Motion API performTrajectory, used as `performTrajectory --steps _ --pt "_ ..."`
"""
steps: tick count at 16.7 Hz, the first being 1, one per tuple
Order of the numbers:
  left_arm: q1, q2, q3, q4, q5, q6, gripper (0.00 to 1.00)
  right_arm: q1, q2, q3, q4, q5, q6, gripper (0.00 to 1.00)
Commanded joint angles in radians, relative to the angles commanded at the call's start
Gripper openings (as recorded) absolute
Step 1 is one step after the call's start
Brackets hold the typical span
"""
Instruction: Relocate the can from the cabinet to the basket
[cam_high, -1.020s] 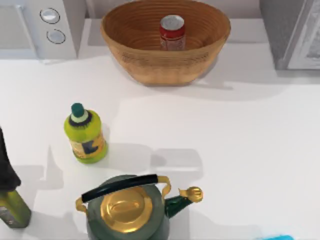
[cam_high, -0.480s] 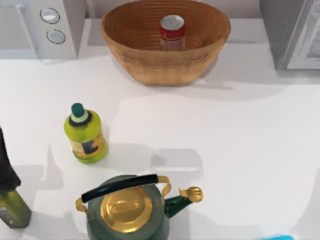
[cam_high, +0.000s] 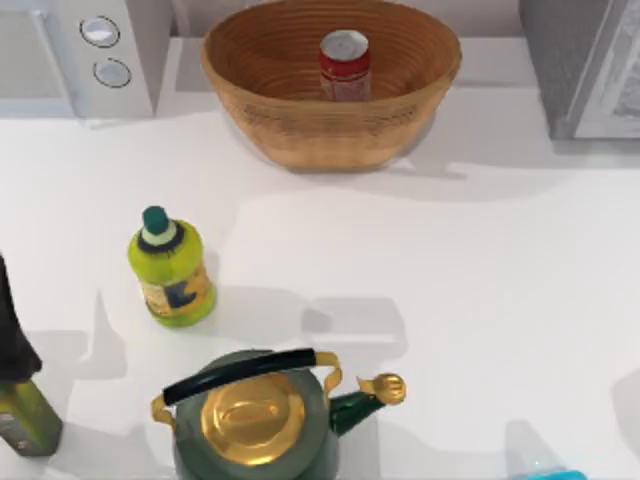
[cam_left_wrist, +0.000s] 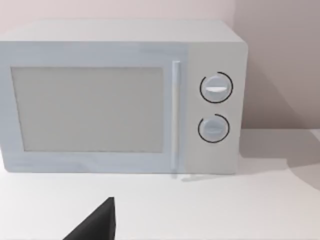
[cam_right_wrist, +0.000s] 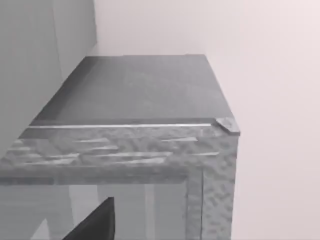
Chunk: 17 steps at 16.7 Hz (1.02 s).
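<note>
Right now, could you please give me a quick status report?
Can upright inside basket. Cabinet at table's right rear. Nothing touching the can.

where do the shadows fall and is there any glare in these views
Top view: soft grey shadows spread on the table beside the basket, bottle and kettle; the kettle's gold lid gleams. Left wrist view: faint shadow under the microwave. Right wrist view: streaky sheen on the cabinet.

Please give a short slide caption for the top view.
Red can upright inside the wicker basket, grey cabinet to its right.
</note>
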<state>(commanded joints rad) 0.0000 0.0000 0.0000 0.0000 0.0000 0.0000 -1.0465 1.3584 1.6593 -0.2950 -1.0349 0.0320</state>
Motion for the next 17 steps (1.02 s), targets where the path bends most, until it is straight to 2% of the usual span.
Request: performTrajectory --steps 3,9,11,14,17 --pt "0.0 0.0 0.0 0.0 0.0 0.0 1.0 0.005 -0.018 0.077 -0.08 0.003 -0.002 1.0" --pt "0.0 0.0 0.0 0.0 0.0 0.0 1.0 0.002 -0.017 0.084 -0.083 0.003 -0.002 1.0" --pt "0.0 0.0 0.0 0.0 0.0 0.0 1.0 0.032 -0.015 0.089 -0.086 0.032 -0.004 1.0" --pt "0.0 0.0 0.0 0.0 0.0 0.0 1.0 0.148 -0.008 0.103 -0.094 0.151 -0.009 1.0" --pt "0.0 0.0 0.0 0.0 0.0 0.0 1.0 0.35 -0.002 0.118 -0.106 0.355 -0.014 1.0"
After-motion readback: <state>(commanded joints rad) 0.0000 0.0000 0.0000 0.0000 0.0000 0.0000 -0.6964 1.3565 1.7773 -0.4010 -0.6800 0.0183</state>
